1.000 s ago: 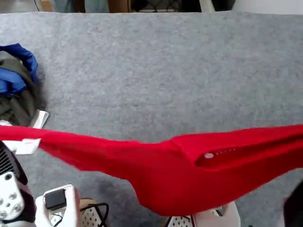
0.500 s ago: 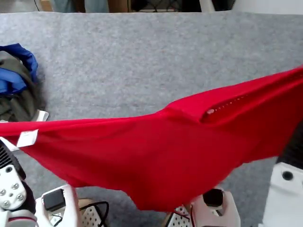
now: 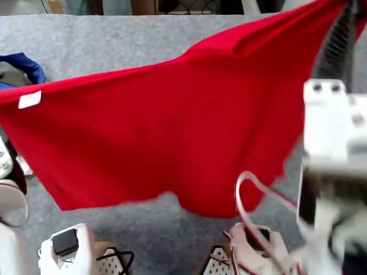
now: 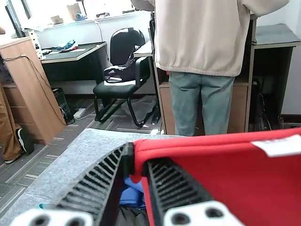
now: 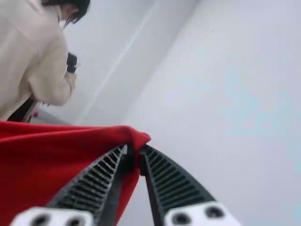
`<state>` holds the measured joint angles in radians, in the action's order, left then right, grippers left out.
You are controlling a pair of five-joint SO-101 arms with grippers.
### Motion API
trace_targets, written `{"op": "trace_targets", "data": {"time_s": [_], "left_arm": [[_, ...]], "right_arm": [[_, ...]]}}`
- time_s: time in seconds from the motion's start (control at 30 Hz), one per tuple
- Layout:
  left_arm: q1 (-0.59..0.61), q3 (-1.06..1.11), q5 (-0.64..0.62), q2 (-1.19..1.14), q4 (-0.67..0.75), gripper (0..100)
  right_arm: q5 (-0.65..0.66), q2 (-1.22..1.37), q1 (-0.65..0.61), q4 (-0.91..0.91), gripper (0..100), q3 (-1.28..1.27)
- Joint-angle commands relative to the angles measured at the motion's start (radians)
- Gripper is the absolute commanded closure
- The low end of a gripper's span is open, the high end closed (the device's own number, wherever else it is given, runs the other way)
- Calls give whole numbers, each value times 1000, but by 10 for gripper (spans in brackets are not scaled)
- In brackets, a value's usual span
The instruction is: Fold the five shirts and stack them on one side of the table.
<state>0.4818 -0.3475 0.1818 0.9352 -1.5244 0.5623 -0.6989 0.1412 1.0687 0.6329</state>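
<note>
Pinching the red shirt (image 3: 160,132) along its top edge with the left gripper (image 4: 137,157) and the right gripper (image 5: 134,153), both clamped on cloth, the body hanging spread below them above the grey table (image 3: 114,40). Lower both ends level so the hem beneath lands first, then lay flat, holding tension between the pinches against sagging.

Overhead, we look down on the table (image 3: 143,46). Our wrist cameras hug their jaws, left level, right tilted up; all share the red shirt (image 3: 149,132).
</note>
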Motion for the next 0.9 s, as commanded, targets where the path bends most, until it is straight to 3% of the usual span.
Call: {"op": "trace_targets", "data": {"time_s": [0.0, 0.27, 0.53, 0.73, 0.87], "left_arm": [[12, -61, -9, -14, -54, 972], [10, -166, 40, -14, -224, 972], [19, -229, 44, 77, -235, 972], [19, -7, 74, 183, -235, 972], [10, 249, 80, 252, -164, 971]], "right_arm": [[5, -2, 3, -32, 985, 12], [12, -93, 3, 12, 985, 16], [14, -197, 9, 28, 985, 16], [6, -219, 9, 34, 985, -10], [5, -213, 9, 28, 985, -188]]}}
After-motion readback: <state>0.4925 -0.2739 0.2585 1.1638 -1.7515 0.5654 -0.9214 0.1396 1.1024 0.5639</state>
